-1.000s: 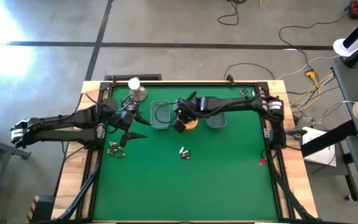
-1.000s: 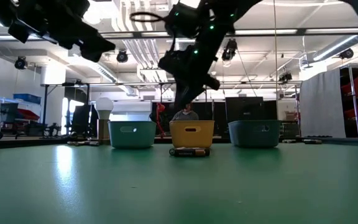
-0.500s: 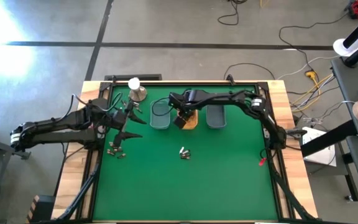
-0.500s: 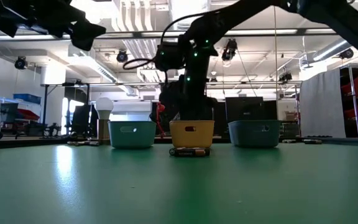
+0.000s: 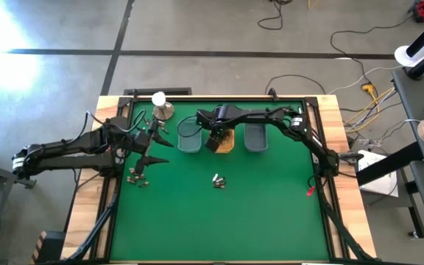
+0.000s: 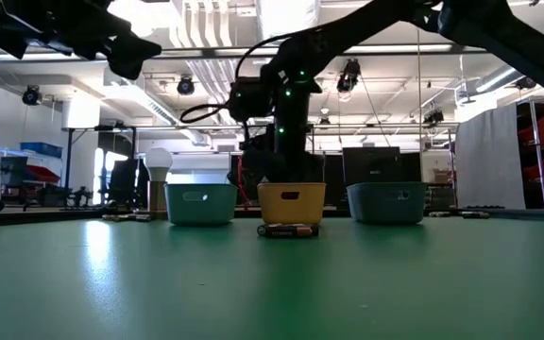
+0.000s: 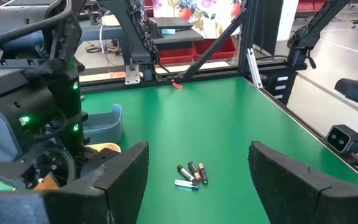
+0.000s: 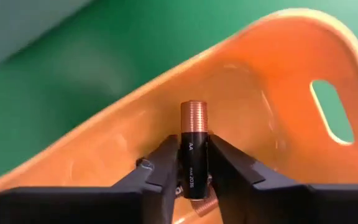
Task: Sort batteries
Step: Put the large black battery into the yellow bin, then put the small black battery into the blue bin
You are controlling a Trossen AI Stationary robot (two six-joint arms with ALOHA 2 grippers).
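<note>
The right gripper is closed on one AA battery, black with a copper-coloured end, which stands between its two fingertips and points into the orange tray. In the high view this gripper is over the orange tray, the middle one in a row of three small trays. On one side of it is a teal tray and on the other a grey-blue tray.

The left gripper is open, its fingers wide apart, and it holds nothing. It hangs above the green table near the left side. Just beside it on the mat lies a small group of batteries. A second small group of batteries lies near the middle of the table, in front of the orange tray. Behind the left gripper stands a metal dome with a white ball.
</note>
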